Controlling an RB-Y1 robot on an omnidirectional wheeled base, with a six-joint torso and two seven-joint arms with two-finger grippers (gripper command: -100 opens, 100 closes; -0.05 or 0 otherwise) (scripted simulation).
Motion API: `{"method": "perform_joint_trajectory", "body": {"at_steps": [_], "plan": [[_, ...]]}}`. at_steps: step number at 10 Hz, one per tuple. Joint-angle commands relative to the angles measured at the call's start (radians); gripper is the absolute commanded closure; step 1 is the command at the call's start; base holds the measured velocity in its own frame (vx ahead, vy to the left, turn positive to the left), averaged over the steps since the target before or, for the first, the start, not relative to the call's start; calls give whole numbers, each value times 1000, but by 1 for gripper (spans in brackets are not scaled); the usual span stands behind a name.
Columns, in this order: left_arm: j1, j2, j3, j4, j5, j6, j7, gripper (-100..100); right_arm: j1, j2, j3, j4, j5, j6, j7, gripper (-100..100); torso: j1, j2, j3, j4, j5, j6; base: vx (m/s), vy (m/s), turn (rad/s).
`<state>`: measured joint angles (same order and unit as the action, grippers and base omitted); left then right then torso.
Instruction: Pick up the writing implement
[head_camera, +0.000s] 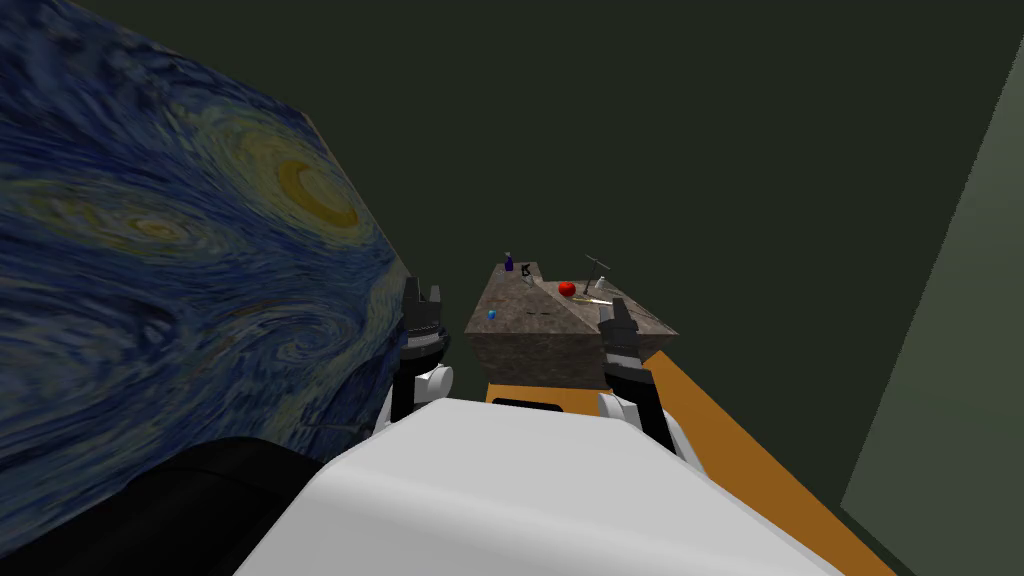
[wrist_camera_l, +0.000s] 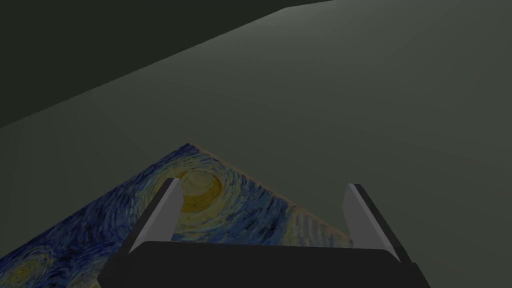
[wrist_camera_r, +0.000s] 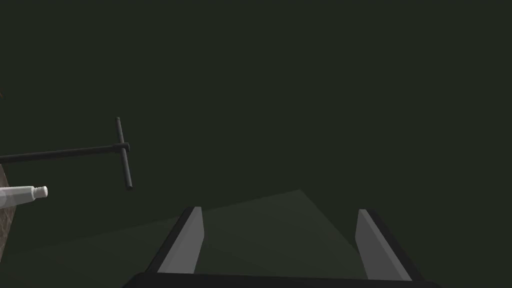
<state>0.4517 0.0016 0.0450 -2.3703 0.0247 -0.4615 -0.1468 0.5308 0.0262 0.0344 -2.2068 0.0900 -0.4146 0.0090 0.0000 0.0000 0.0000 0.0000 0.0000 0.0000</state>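
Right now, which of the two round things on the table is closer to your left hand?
The small blue ball, near the table's left front; the red one sits farther back, toward the right hand.

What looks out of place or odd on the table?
Two things stand upright on the table: a dark T-shaped tool and a white tube. The ends of both point up into the air, so a knock might tip them over. Nothing looks spilled or broken.
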Motion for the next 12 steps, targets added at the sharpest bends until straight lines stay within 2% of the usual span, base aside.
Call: {"method": "perform_joint_trajectory", "body": {"at_steps": [1, 6, 7, 9, 10, 12], "plan": [[0, 0, 0, 0, 0, 0, 0, 0, -7, -34, 0, 15, 5, 3, 4, -100, 0, 0, 0, 0, 0, 0, 1, -12, 44], [0, 0, 0, 0, 0, 0, 0, 0, -56, -190, 9, 127, 43, 17, 36, -100, -5, -1, 0, 0, -1, 0, 5, -55, 96], [0, 0, 0, 0, 0, 0, 0, 0, -56, -202, 9, 127, 43, 17, 36, -100, -6, -1, -1, 0, -1, 0, 1, -53, 69], [0, 0, 0, 0, 0, 0, 0, 0, -85, -271, 18, 190, 67, 22, 53, -100, -3, -1, 0, 0, -1, 0, 3, -45, 150], [0, 0, 0, 0, 0, 0, 0, 0, -85, -281, 18, 190, 67, 22, 53, -100, -4, -1, 0, 0, -1, 0, 5, -51, 65], [0, 0, 0, 0, 0, 0, 0, 0, -118, -355, 31, 260, 96, 25, 70, -100, -4, -1, -1, 0, -1, 0, 3, -60, 162]]}}
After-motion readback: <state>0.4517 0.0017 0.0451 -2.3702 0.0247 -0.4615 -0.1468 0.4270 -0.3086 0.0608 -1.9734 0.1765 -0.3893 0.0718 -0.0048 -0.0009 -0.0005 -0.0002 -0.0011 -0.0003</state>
